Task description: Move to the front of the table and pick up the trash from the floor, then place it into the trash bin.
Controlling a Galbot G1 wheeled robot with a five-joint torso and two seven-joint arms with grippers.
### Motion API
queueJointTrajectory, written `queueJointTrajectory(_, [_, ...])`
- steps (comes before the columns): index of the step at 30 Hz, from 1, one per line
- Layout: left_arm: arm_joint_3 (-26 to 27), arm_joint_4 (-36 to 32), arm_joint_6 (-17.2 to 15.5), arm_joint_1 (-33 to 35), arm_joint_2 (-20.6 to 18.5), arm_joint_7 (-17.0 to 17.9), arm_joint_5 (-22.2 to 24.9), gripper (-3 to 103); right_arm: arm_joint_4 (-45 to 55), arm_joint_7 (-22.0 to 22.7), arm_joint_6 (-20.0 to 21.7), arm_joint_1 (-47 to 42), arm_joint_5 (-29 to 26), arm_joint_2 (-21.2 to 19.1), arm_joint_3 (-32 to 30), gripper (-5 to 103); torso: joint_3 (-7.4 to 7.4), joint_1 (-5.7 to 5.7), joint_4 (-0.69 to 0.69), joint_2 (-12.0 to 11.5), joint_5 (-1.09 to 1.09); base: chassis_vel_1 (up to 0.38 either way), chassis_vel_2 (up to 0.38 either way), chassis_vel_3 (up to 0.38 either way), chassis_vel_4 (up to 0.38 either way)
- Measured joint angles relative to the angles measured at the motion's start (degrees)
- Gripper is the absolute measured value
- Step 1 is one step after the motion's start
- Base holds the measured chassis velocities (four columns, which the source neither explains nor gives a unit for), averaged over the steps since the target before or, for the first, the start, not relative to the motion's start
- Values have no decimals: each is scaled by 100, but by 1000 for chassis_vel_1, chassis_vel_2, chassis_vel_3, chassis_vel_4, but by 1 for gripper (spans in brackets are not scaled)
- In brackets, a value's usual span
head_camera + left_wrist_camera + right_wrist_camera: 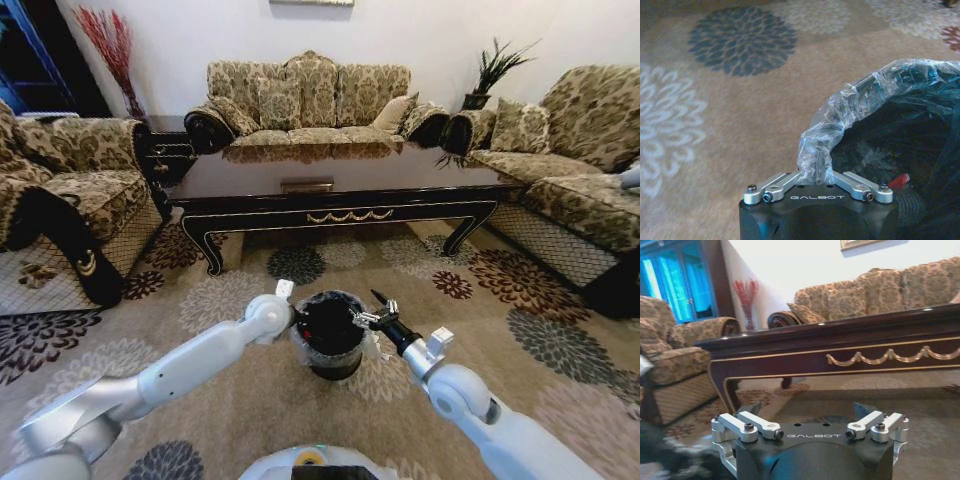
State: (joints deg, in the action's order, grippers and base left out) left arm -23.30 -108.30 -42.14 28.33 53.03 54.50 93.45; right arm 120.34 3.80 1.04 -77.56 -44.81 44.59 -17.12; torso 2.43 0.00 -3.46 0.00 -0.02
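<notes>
Two grippers meet at the trash bin (331,335), which stands on the floor (250,400) at the lower centre of the head view, just ahead of the robot and well short of the table (330,185) across the middle of the frame. The left gripper (816,172) is pinched shut on the bin's bag-lined rim (850,107) — the greyish plastic bunches right between its links. The right gripper (372,312) hangs at the bin's right edge with its fingers spread and nothing visible between them; from its wrist it faces the gold-scrolled table front (890,356).

No trash can be made out on the visible carpet. A small red scrap (898,181) lies inside the bin, but the job isn't done yet — the right gripper has still to close.

Sofas (310,95) ring the table at upper left, centre and right; nothing crowds the bin itself
</notes>
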Motion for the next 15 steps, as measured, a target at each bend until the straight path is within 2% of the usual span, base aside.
queueJointTrajectory(2, [392,-156,0,408,-226,-49,-54,0,-123,59,2,42,-148,9,-44,100,0,0,-1,0,1,0,0,0,0])
queueJointTrajectory(5, [634,-258,0,636,-342,-79,-70,0,-173,62,3,57,-191,9,-72,100,0,0,-1,0,0,0,0,0,0])
queueJointTrajectory(7, [1148,-414,0,1083,-570,-124,-167,0,-343,62,3,104,-211,10,-83,100,0,0,0,0,-1,0,0,0,0])
queueJointTrajectory(9, [1287,-457,0,1204,-634,-148,-199,0,-408,62,-2,123,-202,16,-81,100,0,0,0,0,1,0,0,0,0])
queueJointTrajectory(13, [2166,-727,0,2091,-919,-360,-398,0,-1052,-33,-216,258,39,150,-4,100,0,0,1,0,1,0,0,0,0])
queueJointTrajectory(15, [2296,-785,0,2257,-966,-394,-425,0,-1209,-52,-253,288,134,178,28,100,0,0,1,0,1,0,0,0,0])
